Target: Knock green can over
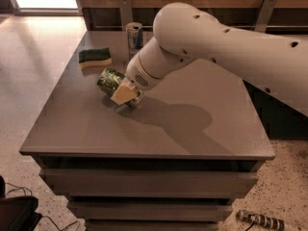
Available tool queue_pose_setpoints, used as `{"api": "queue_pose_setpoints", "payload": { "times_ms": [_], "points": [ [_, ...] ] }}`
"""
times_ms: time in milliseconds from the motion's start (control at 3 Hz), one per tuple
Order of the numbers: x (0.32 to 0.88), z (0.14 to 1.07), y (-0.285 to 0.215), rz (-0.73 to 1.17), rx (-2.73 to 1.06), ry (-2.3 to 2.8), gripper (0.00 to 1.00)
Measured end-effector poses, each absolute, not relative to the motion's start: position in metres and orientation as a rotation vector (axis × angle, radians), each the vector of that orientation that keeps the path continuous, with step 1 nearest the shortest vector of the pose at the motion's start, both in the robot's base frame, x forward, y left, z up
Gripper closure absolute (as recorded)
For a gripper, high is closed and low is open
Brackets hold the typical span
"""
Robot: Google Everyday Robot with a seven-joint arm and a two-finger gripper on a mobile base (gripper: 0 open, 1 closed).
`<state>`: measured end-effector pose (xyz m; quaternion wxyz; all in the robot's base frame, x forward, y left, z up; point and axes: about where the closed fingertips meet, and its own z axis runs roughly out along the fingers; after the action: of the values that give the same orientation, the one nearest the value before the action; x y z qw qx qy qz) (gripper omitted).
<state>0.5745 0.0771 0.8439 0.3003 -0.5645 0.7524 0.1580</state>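
the green can (pixel 109 79) lies tipped on the grey table (pixel 202 138), on the left half of the table top, about midway between the table's front and back edges. its body slants from upper left to lower right, and only its left end is uncovered. the gripper (pixel 126 94) is down at the table top, on the can's right end, with a pale tan pad pressed against the can. whether the gripper is clamped or spread cannot be told, since the wrist covers it. the white arm (pixel 216 37) reaches in from the table's right side and casts a dark shadow across the middle of the table. a green-and-yellow sponge (pixel 95 57) lies flat near the table's back left corner. a slim silver-and-blue can (pixel 134 35) stands upright at the table's back edge.
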Motion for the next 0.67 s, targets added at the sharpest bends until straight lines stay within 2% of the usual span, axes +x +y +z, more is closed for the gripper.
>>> {"api": "queue_pose_setpoints", "payload": {
  "times_ms": [667],
  "points": [
    [0.5746, 0.8413, 0.0789, 0.402, -1.515, 2.013, 1.00]
  ]
}}
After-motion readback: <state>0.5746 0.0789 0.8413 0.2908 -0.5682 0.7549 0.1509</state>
